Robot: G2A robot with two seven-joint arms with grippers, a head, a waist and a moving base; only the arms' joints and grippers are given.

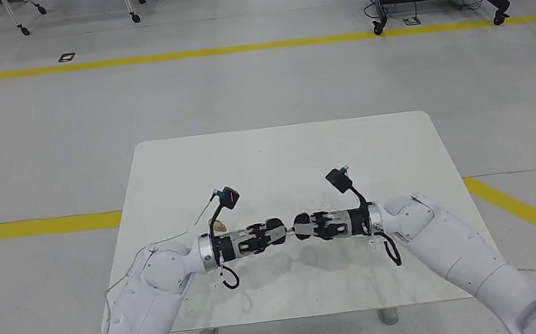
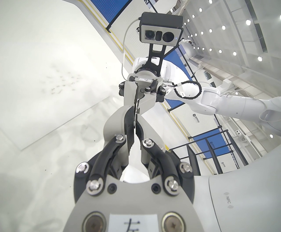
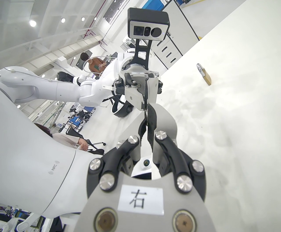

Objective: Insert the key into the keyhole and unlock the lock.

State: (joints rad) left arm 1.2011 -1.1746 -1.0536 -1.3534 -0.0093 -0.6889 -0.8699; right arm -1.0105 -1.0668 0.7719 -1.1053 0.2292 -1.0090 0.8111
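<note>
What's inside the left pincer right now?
A thin metal key is pinched between the pads of the left pincer, its other end in the right pincer. The stretch between the pads is covered.

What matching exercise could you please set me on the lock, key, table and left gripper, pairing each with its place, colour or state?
Things:
1. lock
2. key
3. table
4. left gripper

Descriptions:
A. white surface
B. shut, tip to tip with the right gripper
C. lying on the table
D. held where the two gripper tips meet

Pairs: 1-C, 2-D, 3-A, 4-B.
</note>
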